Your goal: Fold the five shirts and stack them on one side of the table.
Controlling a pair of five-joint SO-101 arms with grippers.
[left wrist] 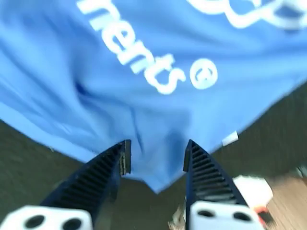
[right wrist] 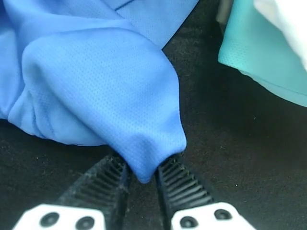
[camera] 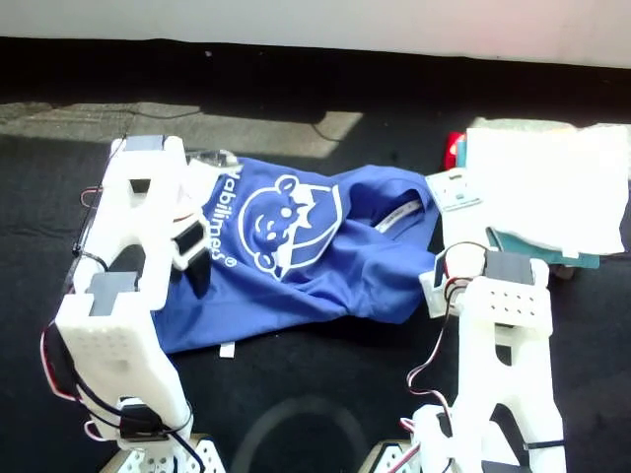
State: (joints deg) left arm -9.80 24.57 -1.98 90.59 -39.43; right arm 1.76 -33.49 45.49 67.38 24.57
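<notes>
I see the black table (camera: 325,394) across the whole high view, w/ the blue shirt (camera: 296,266) lying crumpled over its middle, white print up, collar end toward the R side. At the table's R edge sits a folded stack: white shirt (camera: 542,187) on top, teal shirt (camera: 537,251) poking out under it. L arm (camera: 128,296) leans over the blue shirt's L end. R arm (camera: 508,355) stands btwn that shirt and the stack. L gripper (left wrist: 157,146) is half open, fingers either side of the hem corner, nothing pinched; can't tell if they touch cloth. R gripper (right wrist: 143,165) is nearly closed, nipping a bunched fold of blue fabric, w/ the teal shirt near. Smallest: a white care tag (camera: 227,349) at the hem.
</notes>
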